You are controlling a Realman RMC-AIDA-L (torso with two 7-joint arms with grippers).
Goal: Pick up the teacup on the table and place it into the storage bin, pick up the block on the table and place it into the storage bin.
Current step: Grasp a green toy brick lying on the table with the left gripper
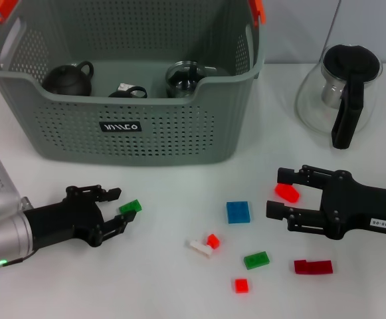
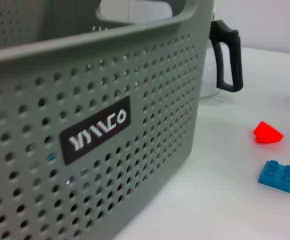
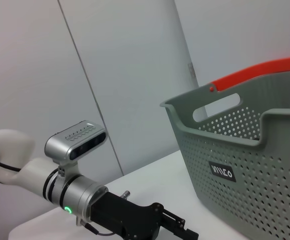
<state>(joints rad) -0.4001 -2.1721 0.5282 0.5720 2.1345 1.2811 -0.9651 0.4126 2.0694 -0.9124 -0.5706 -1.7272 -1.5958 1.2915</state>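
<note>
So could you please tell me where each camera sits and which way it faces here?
Head view: high on the robot, looking down at the storage bin, blocks, left pincer and right pincer.
Left wrist view: low, close to the bin's labelled wall, red block beyond; no robot parts.
Right wrist view: low, facing across at the left arm.
All three share the bin's label.

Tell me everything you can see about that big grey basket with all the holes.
The large grey perforated plastic storage bin stands upright on the white table, beyond both grippers. Its walls are dotted with round holes, its handle tips are orange, and a small black label with white letters sits on the front wall. Inside lie a dark teapot, a small dark cup and a glass vessel.
</note>
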